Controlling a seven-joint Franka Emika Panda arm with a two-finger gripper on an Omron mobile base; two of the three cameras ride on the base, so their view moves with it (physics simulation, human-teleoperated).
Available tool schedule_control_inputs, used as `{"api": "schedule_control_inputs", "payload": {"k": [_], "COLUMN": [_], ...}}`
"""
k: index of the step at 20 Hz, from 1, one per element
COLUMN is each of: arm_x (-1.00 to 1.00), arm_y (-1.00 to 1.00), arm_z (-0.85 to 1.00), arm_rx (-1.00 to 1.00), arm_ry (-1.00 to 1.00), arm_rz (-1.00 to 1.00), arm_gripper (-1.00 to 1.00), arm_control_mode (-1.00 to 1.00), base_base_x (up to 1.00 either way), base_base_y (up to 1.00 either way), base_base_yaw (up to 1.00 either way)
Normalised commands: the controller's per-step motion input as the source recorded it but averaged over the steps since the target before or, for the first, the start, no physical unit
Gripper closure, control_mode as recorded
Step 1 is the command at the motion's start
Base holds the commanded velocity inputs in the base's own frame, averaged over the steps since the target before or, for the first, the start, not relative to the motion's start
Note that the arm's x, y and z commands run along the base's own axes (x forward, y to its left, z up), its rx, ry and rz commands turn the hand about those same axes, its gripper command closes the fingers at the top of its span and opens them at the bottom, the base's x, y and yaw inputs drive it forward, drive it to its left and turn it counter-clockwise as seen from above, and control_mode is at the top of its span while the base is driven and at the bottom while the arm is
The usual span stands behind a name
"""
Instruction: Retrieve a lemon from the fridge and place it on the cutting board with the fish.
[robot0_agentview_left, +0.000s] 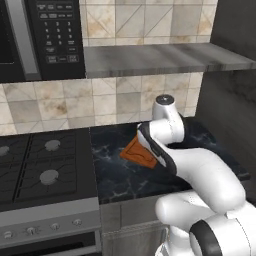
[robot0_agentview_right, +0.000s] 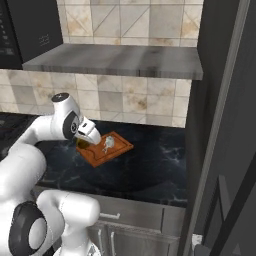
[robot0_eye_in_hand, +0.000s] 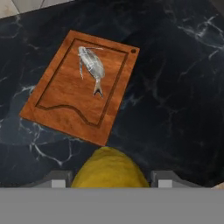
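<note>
The orange-brown cutting board (robot0_eye_in_hand: 70, 100) lies on the black marble counter, with the silvery fish (robot0_eye_in_hand: 92, 68) resting on its far half. My gripper (robot0_eye_in_hand: 109, 180) hovers above the counter just short of the board's near edge, shut on the dull-yellow lemon (robot0_eye_in_hand: 109, 170) between its fingers (robot0_eye_in_hand: 57, 180). In the right base view the board (robot0_agentview_right: 117, 150) and fish (robot0_agentview_right: 108, 144) sit just right of the hand, and the lemon (robot0_agentview_right: 82, 144) peeks out under the wrist. From the left base camera the arm covers part of the board (robot0_agentview_left: 136, 152). The fridge (robot0_agentview_right: 225, 125) stands at the right.
A gas stove (robot0_agentview_left: 40, 165) sits left of the counter, with a black microwave (robot0_agentview_left: 40, 35) above it. A grey shelf (robot0_agentview_right: 120, 60) juts from the tiled wall over the board. Dark counter (robot0_eye_in_hand: 175, 87) stretches right of the board.
</note>
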Motion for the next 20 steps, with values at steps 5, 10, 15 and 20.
{"api": "schedule_control_inputs", "payload": {"k": [5,10,15,20], "arm_x": [0.58,0.46,0.32,0.37], "arm_y": [0.00,0.07,0.19,0.10], "arm_z": [-0.20,-0.34,-0.26,-0.31], "arm_rx": [0.12,0.04,0.00,0.00], "arm_ry": [0.15,0.12,0.00,0.00], "arm_rz": [0.00,-0.02,-0.07,-0.10], "arm_gripper": [1.00,1.00,1.00,1.00], "arm_control_mode": [-1.00,-1.00,-1.00,-1.00], "base_base_x": [0.00,0.00,0.00,0.00], "base_base_y": [0.00,0.00,0.00,0.00], "base_base_yaw": [0.00,0.00,0.00,0.00]}}
